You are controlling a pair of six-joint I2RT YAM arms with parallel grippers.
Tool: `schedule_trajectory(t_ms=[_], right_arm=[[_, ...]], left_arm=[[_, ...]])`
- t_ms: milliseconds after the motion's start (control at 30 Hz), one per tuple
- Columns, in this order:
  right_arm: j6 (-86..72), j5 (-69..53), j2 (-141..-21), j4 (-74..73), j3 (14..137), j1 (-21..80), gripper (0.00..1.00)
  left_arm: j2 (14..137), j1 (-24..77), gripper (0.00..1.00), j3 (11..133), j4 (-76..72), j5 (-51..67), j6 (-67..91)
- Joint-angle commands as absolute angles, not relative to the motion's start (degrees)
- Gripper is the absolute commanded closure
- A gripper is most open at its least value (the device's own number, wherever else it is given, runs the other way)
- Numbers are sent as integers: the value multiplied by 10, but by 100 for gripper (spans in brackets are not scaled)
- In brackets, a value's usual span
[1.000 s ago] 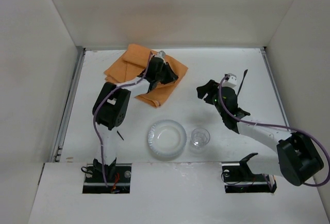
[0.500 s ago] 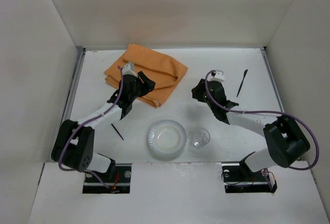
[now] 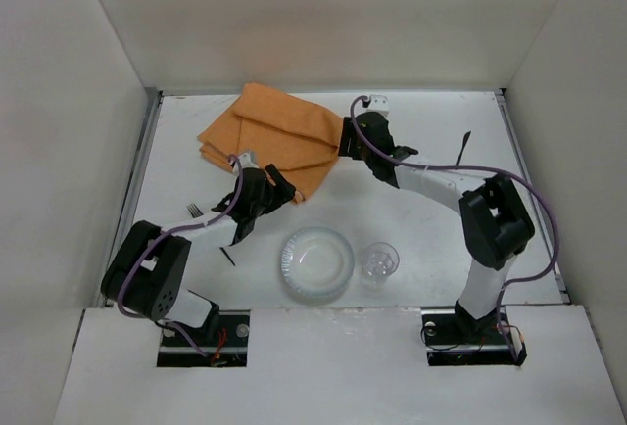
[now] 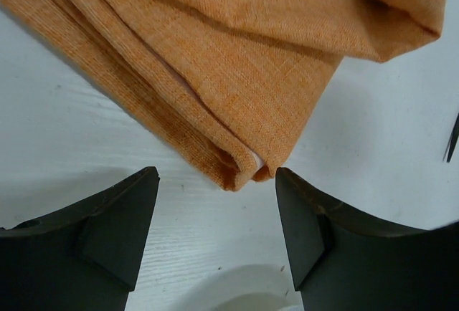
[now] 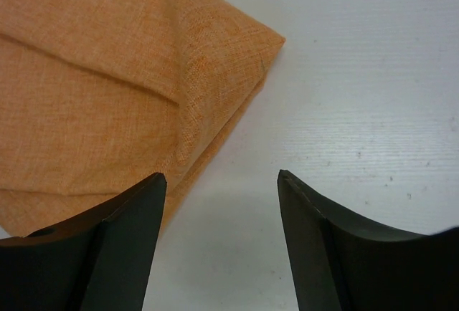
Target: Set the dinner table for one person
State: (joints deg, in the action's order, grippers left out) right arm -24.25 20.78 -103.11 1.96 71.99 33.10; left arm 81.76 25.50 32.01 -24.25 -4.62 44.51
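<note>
The left end effector (image 3: 263, 190) is seen open: in the left wrist view its two dark fingers (image 4: 115, 232) are spread wide, with nothing clamped between them. The folded near corner of the orange placemat (image 4: 237, 53) is found just ahead of the left end effector (image 4: 216, 178), its tip reaching the mouth of the gap without touching either finger.

The right end effector (image 3: 348, 139) is likewise seen open, with nothing gripped. In the right wrist view the placemat (image 5: 93, 74) is spread ahead of and to one side of the right end effector (image 5: 221, 177). Its pointed corner lies ahead of the gap, and its folded edge runs down behind one finger (image 5: 107, 254). The other finger is set over bare white surface.

The dinner table (image 3: 431, 229), a broad white surface walled on three sides, lies under both end effectors and extends around them. The placemat (image 3: 269, 131) is laid on it, crumpled and folded, between the two end effectors.

A round plate (image 3: 316, 263) and a clear cup (image 3: 380, 260) are set side by side on the surface, nearer the arm bases than either end effector. A black fork (image 3: 195, 211) lies on the outer side of the left end effector, near it. A black spoon (image 3: 462, 141) lies on the outer side of the right end effector, well apart from it.
</note>
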Motion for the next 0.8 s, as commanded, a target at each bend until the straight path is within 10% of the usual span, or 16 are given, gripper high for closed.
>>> schedule_trajectory(t_ms=[0, 267, 400, 767], right_arm=[[-205, 204, -1065, -29, 779, 335, 30], [-185, 173, -1153, -76, 884, 335, 38], [-191, 186, -1178, -89, 908, 335, 64], [-289, 207, -996, -17, 643, 349, 86]], left_arm=[[830, 263, 36, 340, -293, -25, 451], [879, 263, 48, 353, -285, -29, 457], [913, 261, 66, 359, -287, -31, 457], [912, 206, 91, 327, -281, -78, 452]])
